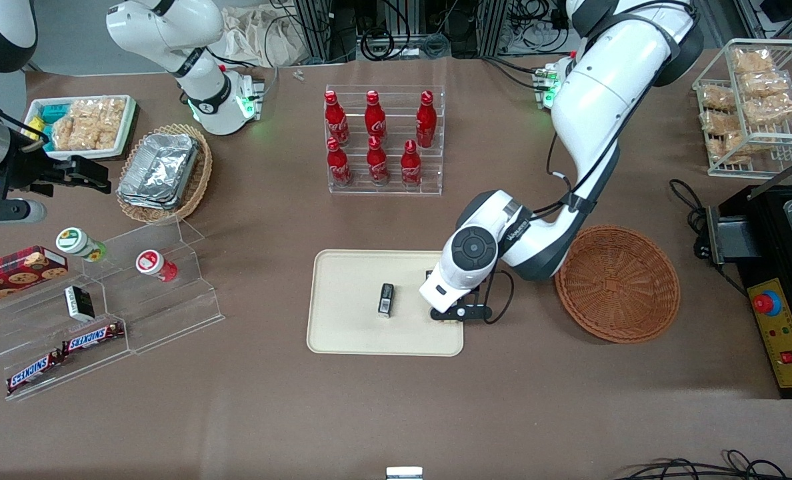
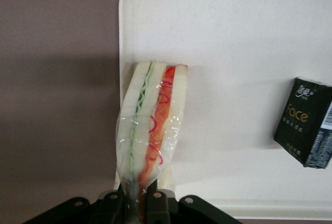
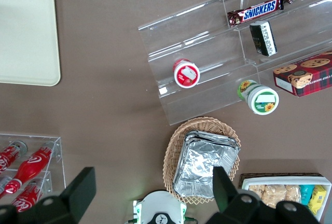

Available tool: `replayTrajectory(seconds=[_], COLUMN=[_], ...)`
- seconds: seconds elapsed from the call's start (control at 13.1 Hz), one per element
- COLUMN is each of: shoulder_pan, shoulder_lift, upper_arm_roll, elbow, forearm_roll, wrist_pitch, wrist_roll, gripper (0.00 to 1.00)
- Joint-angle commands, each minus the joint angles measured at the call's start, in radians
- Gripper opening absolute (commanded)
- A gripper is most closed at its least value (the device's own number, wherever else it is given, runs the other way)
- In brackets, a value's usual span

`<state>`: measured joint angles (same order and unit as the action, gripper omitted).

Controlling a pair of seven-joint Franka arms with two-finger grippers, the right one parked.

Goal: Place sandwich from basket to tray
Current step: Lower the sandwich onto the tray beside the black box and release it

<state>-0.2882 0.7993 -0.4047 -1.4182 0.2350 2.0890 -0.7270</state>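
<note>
The hand [image 2: 139,203] pinches the clear, crinkled wrap of the wedge-shaped sandwich [image 2: 150,120] over the smooth cream tray [image 2: 233,37]. A small black box [image 2: 306,123] lies flat on the tray. The round woven basket [image 1: 617,283] sits beside it.

From the front, the working arm's big white wrist covers the claw [image 1: 451,308] and the sandwich, so only a bit of black shows under it. In the wrist view, the picture's edge cuts off the claw [image 2: 139,203], and the sandwich [image 2: 150,125] tip goes down between its fingers out of sight. The small black pack [image 2: 307,130] on the tray [image 2: 233,37] is cut off too.
</note>
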Motion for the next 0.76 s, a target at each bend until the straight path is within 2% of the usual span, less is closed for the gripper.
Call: replayTrajectory(seconds=[0.0,0.08,0.15,0.46,0.69], shoulder_pan=[-0.02,-0.025,-0.025,-0.014,-0.002], shoulder_lift=[0.029,0.029,0.029,0.014,-0.006], upper_arm_roll=[-0.002,0.0,0.0,0.0,0.0], elbow=[0.039,0.039,0.039,0.039,0.053], forearm_roll=[0.007,-0.002,-0.008,-0.042,-0.06], wrist_pitch=[-0.006,-0.006,-0.006,-0.023,-0.108], wrist_roll=[-0.006,-0.009,-0.009,-0.012,0.0], gripper=[0.43,0.81,0.99,0.99,0.99])
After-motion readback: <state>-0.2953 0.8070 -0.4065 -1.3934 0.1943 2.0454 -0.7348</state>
